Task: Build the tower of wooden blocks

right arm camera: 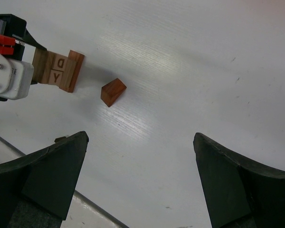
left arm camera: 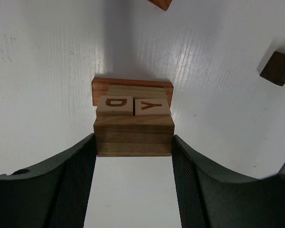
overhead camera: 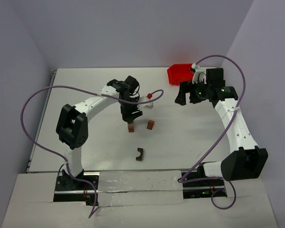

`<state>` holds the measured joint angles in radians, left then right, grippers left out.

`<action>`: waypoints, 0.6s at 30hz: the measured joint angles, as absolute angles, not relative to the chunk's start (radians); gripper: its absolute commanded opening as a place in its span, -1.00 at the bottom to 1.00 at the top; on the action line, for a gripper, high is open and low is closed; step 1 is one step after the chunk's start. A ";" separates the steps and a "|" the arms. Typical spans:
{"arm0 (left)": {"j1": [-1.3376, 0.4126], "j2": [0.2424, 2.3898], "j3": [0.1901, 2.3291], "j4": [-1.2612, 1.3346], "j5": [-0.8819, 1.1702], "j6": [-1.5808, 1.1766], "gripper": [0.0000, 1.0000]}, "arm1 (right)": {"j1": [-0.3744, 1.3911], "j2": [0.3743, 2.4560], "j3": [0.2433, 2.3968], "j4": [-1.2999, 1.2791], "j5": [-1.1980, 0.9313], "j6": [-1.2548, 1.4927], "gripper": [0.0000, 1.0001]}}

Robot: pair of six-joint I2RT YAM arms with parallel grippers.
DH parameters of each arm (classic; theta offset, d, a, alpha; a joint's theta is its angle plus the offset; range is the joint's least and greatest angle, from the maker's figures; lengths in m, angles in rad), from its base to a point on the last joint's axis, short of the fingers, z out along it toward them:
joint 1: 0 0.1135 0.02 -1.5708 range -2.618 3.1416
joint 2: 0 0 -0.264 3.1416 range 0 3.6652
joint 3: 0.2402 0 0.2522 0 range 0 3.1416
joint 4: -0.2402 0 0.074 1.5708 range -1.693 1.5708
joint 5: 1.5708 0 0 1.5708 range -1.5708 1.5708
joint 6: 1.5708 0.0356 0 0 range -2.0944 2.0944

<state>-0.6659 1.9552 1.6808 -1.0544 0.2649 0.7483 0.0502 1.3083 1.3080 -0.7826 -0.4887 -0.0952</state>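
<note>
Arch-notched block (overhead camera: pixel 140 154) lies on the table (overhead camera: pixel 104 147) nearest the arm bases, apart from everything else. At its 12 o'clock stands the tower (overhead camera: pixel 131 128): a red-brown base bar (left arm camera: pixel 99 88), two letter cubes (left arm camera: pixel 114 105) marked D and Y side by side, and a darker top bar (left arm camera: pixel 133 137). The left gripper (left arm camera: pixel 133 142) is clenched on the top bar, one finger against each end. A loose red-brown block (overhead camera: pixel 151 125) lies at the tower's 3 o'clock, near but not touching. The right gripper (right arm camera: pixel 140 137) hangs released, jaws wide, grasping nothing, at the tower's 2 o'clock. The red bin (overhead camera: pixel 179 74) sits beyond, at 1 o'clock
</note>
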 measured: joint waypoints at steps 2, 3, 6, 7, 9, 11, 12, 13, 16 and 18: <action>-0.666 1.953 1.674 -1.049 0.265 0.755 -0.36 | 0.050 1.308 1.307 -0.783 -0.491 -0.095 0.99; -0.666 1.951 1.670 -1.047 0.265 0.762 -0.36 | 0.050 1.308 1.306 -0.783 -0.492 -0.095 0.99; -0.666 1.941 1.657 -1.043 0.266 0.775 -0.35 | 0.050 1.308 1.304 -0.782 -0.496 -0.095 0.99; -0.666 1.935 1.654 -1.043 0.266 0.780 -0.35 | 0.051 1.308 1.303 -0.783 -0.497 -0.095 0.99; -0.666 1.925 1.649 -1.042 0.266 0.789 -0.33 | 0.052 1.308 1.302 -0.783 -0.499 -0.095 0.99; -0.666 1.913 1.645 -1.042 0.266 0.796 -0.32 | 0.054 1.308 1.302 -0.783 -0.500 -0.096 0.99; -0.666 1.908 1.643 -1.042 0.266 0.799 -0.32 | 0.055 1.308 1.301 -0.783 -0.501 -0.096 0.99; -0.666 1.902 1.643 -1.042 0.267 0.802 -0.32 | 0.055 1.308 1.301 -0.783 -0.502 -0.096 0.99; -0.666 1.890 1.643 -1.042 0.268 0.811 -0.30 | 0.055 1.308 1.301 -0.783 -0.505 -0.096 0.99; -0.666 1.887 1.643 -1.042 0.270 0.818 -0.28 | 0.056 1.308 1.301 -0.783 -0.506 -0.096 0.99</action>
<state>-0.6663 1.8874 1.6432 -1.0420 0.2699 0.8182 0.0555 1.3083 1.3014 -0.7826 -0.5057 -0.0963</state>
